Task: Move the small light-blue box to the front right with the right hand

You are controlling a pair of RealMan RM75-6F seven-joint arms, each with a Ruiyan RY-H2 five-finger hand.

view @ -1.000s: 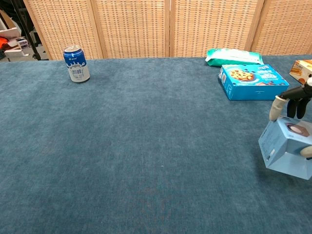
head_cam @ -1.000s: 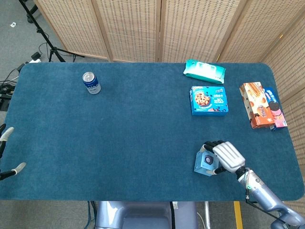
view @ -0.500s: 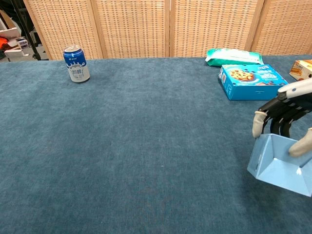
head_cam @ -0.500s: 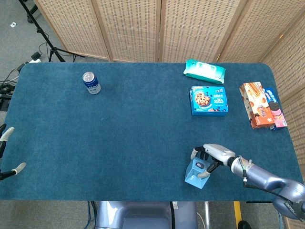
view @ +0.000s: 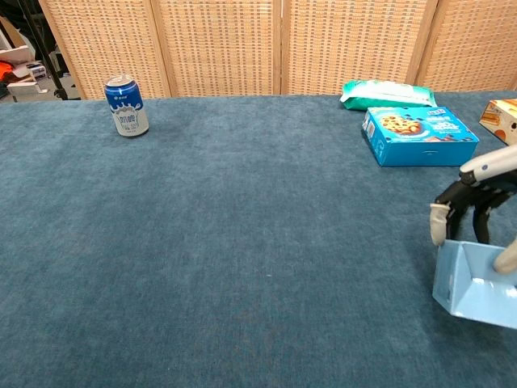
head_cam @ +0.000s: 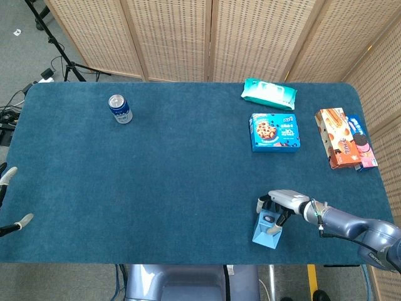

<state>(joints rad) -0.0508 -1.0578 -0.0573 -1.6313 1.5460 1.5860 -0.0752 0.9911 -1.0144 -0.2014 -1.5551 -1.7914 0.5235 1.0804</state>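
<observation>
Light-blue box (head_cam: 265, 231) (teal table (head_cam: 175, 163))

Right hand (view: 485, 212) fingers (view: 439, 224) on light-blue box (view: 475, 283) — front right

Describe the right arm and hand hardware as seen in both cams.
The right hand has a silver-white back shell, black fingers and pale beige fingertip pads. The forearm is a rounded silver-grey tube with a thin cable and a small green mark near the wrist. No readable markings.
</observation>
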